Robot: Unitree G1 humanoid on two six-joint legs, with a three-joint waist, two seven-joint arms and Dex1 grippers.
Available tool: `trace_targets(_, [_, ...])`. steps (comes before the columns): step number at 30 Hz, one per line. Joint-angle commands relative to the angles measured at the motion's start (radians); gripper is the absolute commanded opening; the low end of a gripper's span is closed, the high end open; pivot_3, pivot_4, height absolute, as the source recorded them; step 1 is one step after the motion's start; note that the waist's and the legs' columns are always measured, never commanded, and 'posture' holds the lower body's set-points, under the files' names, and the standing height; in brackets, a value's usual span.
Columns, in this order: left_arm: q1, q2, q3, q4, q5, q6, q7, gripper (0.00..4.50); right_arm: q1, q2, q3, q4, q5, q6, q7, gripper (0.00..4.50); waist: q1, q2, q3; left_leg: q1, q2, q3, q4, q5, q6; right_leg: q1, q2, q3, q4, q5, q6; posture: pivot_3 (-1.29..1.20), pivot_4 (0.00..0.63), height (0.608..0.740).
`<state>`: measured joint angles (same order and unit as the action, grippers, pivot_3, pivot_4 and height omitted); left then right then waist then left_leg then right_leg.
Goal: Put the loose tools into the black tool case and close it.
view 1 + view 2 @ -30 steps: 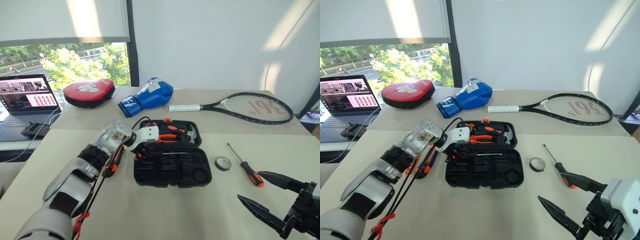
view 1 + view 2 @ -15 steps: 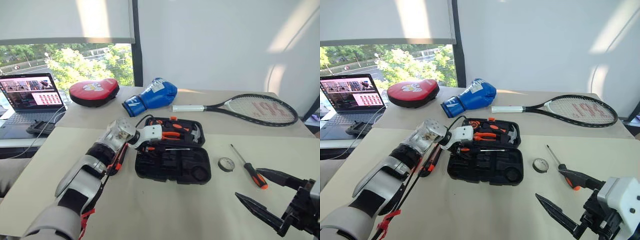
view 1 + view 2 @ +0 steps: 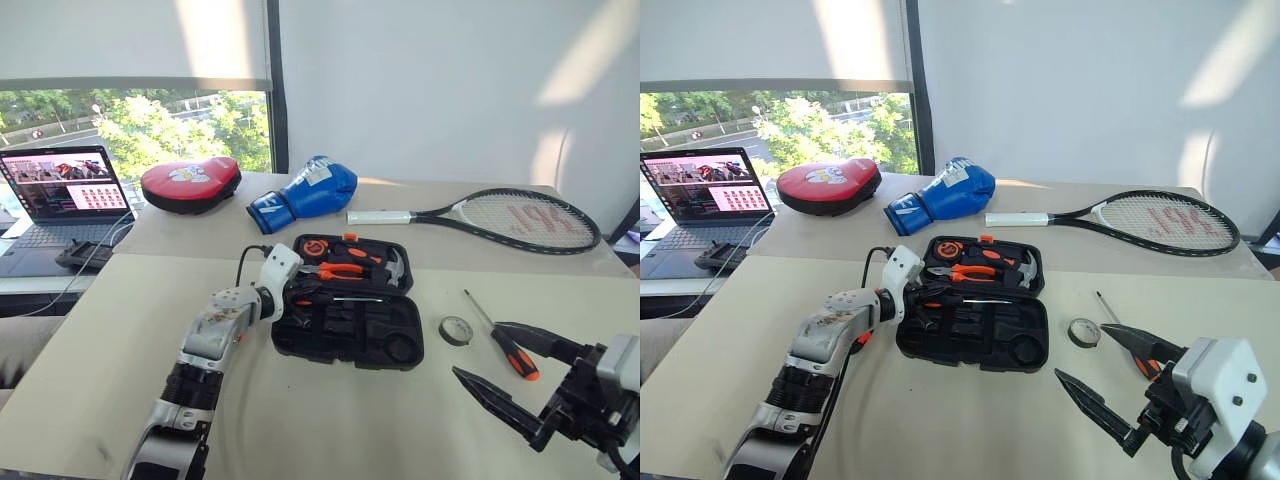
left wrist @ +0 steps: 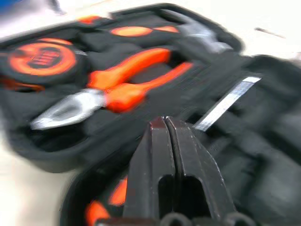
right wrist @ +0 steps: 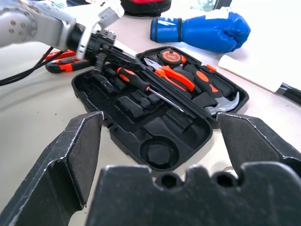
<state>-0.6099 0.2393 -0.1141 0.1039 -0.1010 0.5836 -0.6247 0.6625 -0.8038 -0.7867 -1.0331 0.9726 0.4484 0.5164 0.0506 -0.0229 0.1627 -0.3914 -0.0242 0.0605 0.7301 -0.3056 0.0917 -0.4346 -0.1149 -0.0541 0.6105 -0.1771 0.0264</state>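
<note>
The black tool case lies open mid-table, with pliers, a tape measure and a hammer in its far half. An orange-and-black screwdriver lies across its near half. My left gripper hovers over the case's left end, shut with nothing between its fingers. Loose tools lie outside: a black tape roll and a thin-shaft screwdriver right of the case, and orange-and-black tools on its left. My right gripper stands open near the table's front right, close to that screwdriver.
A tennis racket, a blue boxing glove and a red pad lie on the far table. A laptop sits at the far left. A black cable trails beside the left arm.
My left elbow has dropped and the wrist has rolled, so the forearm now reaches the case from the front. Its fingers are now shut over the case's left end. The right gripper has hardly moved.
</note>
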Motion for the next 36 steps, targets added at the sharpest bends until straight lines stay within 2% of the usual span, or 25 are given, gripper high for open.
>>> trace_targets(1, [0.011, 0.001, -0.082, 0.037, 0.058, -0.048, 0.017, 0.05, 0.004, -0.010, -0.001, -0.014, 0.004, -0.021, -0.024, 4.50, -0.001, 0.000, 0.000, 0.000, 0.000, 0.000, 0.000, 0.000, 0.000, 0.000, 0.000, 0.000, 0.000, 0.000, 0.000, 0.00, 0.150, 0.740])
trace_targets(6, [0.003, 0.065, -0.231, 0.152, 0.170, -0.141, -0.038, 0.05, 0.027, -0.027, -0.005, -0.014, -0.003, 0.001, -0.055, 4.50, -0.002, 0.003, -0.002, 0.004, 0.000, 0.000, -0.001, -0.001, 0.001, 0.004, 0.001, 0.000, 0.000, 0.000, 0.000, 0.00, 0.150, 0.740])
trace_targets(9, [-0.003, 0.074, -0.263, 0.227, 0.205, -0.230, -0.046, 0.05, 0.034, -0.039, 0.003, -0.014, -0.037, 0.068, -0.103, 4.50, -0.003, 0.006, -0.006, 0.011, 0.001, 0.000, -0.001, -0.003, 0.004, 0.011, 0.000, 0.000, -0.003, -0.001, 0.000, 0.00, 0.150, 0.740])
trace_targets(13, [-0.019, 0.031, -0.149, 0.239, 0.069, -0.309, -0.104, 0.05, -0.032, -0.060, 0.035, -0.001, -0.089, 0.164, -0.231, 4.50, -0.002, 0.009, -0.011, 0.012, 0.001, 0.000, -0.001, -0.003, 0.004, 0.012, -0.007, 0.001, -0.004, -0.005, 0.005, 0.00, 0.150, 0.740])
trace_targets(14, [-0.019, 0.020, -0.093, 0.199, -0.002, -0.280, -0.124, 0.05, -0.050, -0.074, 0.044, 0.000, -0.091, 0.195, -0.257, 4.50, -0.003, 0.009, -0.011, 0.012, 0.001, 0.000, -0.001, -0.003, 0.004, 0.012, -0.007, 0.001, -0.003, -0.005, 0.005, 0.00, 0.150, 0.740])
trace_targets(16, [-0.018, 0.084, 0.004, 0.047, -0.187, -0.157, -0.276, 0.05, -0.139, -0.141, 0.072, 0.038, -0.037, 0.303, -0.347, 4.50, -0.013, 0.009, -0.010, 0.010, 0.001, 0.001, -0.001, -0.003, 0.004, 0.010, -0.008, 0.001, -0.003, -0.004, 0.005, 0.00, 0.150, 0.740])
trace_targets(18, [-0.016, 0.126, 0.045, -0.049, -0.300, -0.025, -0.346, 0.05, -0.185, -0.193, 0.074, 0.057, -0.019, 0.391, -0.381, 4.50, -0.017, 0.005, -0.008, 0.001, 0.002, 0.002, -0.001, 0.000, -0.001, -0.001, -0.007, 0.001, 0.000, 0.001, -0.001, 0.00, 0.150, 0.740])
trace_targets(19, [-0.015, 0.165, 0.057, -0.106, -0.350, 0.031, -0.385, 0.29, -0.218, -0.228, 0.077, 0.098, 0.027, 0.452, -0.403, 4.50, -0.017, 0.005, -0.008, -0.002, 0.002, 0.002, -0.001, 0.005, -0.010, -0.005, -0.005, 0.001, 0.000, 0.001, -0.002, 0.00, 0.150, 0.740])
trace_targets(21, [-0.023, 0.257, 0.091, -0.202, -0.451, 0.133, -0.467, 0.65, -0.338, -0.288, 0.126, 0.218, 0.126, 0.533, -0.428, 4.50, -0.020, 0.005, -0.008, -0.002, 0.003, 0.001, -0.001, 0.007, -0.012, -0.005, 0.003, 0.001, 0.001, 0.001, -0.003, 0.00, 0.150, 0.740])
trace_targets(23, [-0.022, 0.320, 0.101, -0.279, -0.511, 0.195, -0.504, 1.28, -0.422, -0.329, 0.167, 0.306, 0.153, 0.595, -0.425, 4.50, -0.025, 0.005, -0.007, -0.002, 0.004, 0.002, -0.002, 0.007, -0.012, -0.004, 0.004, 0.001, 0.001, 0.000, -0.004, 0.00, 0.150, 0.740])
trace_targets(24, [-0.021, 0.361, 0.108, -0.318, -0.547, 0.224, -0.537, 1.74, -0.473, -0.364, 0.216, 0.359, 0.142, 0.626, -0.411, 4.50, -0.025, 0.005, -0.007, -0.001, 0.004, 0.002, -0.003, 0.007, -0.012, -0.004, 0.004, 0.001, 0.000, 0.000, -0.004, 0.00, 0.150, 0.740])
trace_targets(27, [-0.014, 0.441, 0.126, -0.407, -0.629, 0.295, -0.577, 2.64, -0.631, -0.426, 0.367, 0.505, 0.113, 0.698, -0.364, 4.50, -0.025, 0.005, -0.006, -0.001, 0.003, 0.003, -0.003, 0.003, -0.005, -0.002, 0.003, 0.001, -0.001, -0.002, -0.005, 0.00, 0.150, 0.740])
trace_targets(28, [-0.006, 0.447, 0.127, -0.441, -0.648, 0.313, -0.561, 2.83, -0.661, -0.440, 0.405, 0.549, 0.089, 0.705, -0.335, 4.50, -0.025, 0.005, -0.006, -0.001, 0.002, 0.003, -0.003, 0.000, 0.000, -0.002, 0.003, 0.001, -0.002, -0.002, -0.006, 0.00, 0.150, 0.740])
trace_targets(30, [0.003, 0.465, 0.137, -0.470, -0.676, 0.334, -0.550, 3.72, -0.808, -0.437, 0.556, 0.654, 0.024, 0.725, -0.281, 4.50, -0.025, 0.005, -0.006, -0.001, 0.001, 0.003, -0.002, 0.000, 0.001, -0.002, 0.003, 0.000, -0.002, -0.002, -0.005, 0.00, 0.150, 0.740])
trace_targets(31, [0.006, 0.469, 0.142, -0.482, -0.689, 0.342, -0.541, 4.00, -0.876, -0.423, 0.620, 0.705, -0.011, 0.733, -0.259, 4.50, -0.028, 0.005, -0.005, 0.000, 0.000, 0.004, -0.001, 0.000, 0.000, -0.002, 0.003, 0.000, -0.002, -0.002, -0.003, 0.00, 0.150, 0.740])
trace_targets(32, [0.008, 0.465, 0.151, -0.493, -0.707, 0.354, -0.523, 4.16, -0.932, -0.412, 0.683, 0.765, -0.061, 0.730, -0.239, 4.50, -0.031, 0.005, -0.004, 0.000, 0.000, 0.004, -0.001, 0.000, 0.000, -0.002, 0.003, 0.001, -0.002, -0.002, -0.003, 0.00, 0.150, 0.740])
trace_targets(36, [0.021, 0.428, 0.158, -0.551, -0.756, 0.392, -0.427, 4.16, -1.066, -0.381, 0.898, 1.048, -0.308, 0.602, -0.095, 4.50, -0.032, 0.004, -0.004, 0.000, -0.002, 0.005, -0.001, 0.001, -0.002, -0.002, 0.003, 0.002, -0.002, -0.002, -0.001, 0.00, 0.150, 0.740])
